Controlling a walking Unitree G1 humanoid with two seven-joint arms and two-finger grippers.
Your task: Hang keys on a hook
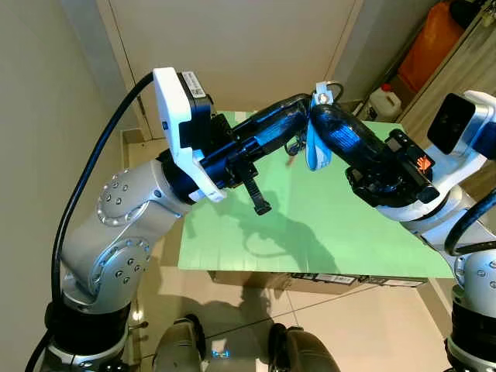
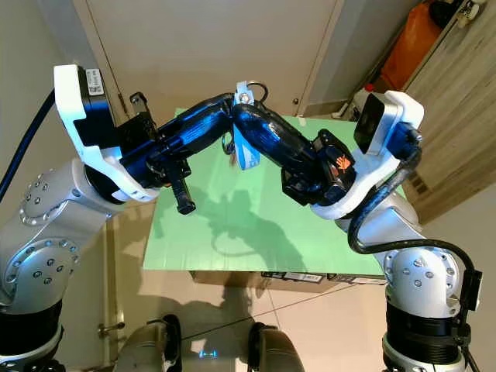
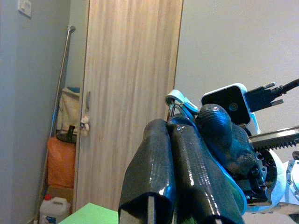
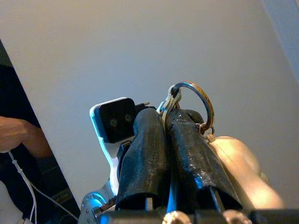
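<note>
The keys hang from a metal ring (image 4: 198, 100) with a light blue tag (image 1: 314, 149) dangling under it, above the green table (image 1: 341, 240). My right gripper (image 1: 318, 110) is shut on the keys, and the ring and a silver clip stick out past its fingertips (image 4: 180, 119). A pale rounded fob (image 4: 233, 172) hangs from the ring beside those fingers. My left gripper (image 1: 304, 105) is raised tip to tip against the right one, its fingers (image 3: 173, 154) pressed shut. Whether it touches the keys is hidden.
A cardboard box (image 1: 325, 279) sits under the table's front edge. Behind the table at the right are a white jug (image 1: 384, 101), an orange bag (image 1: 434, 43) and a wooden door (image 3: 126, 93). A person's hand (image 4: 18, 135) shows in the right wrist view.
</note>
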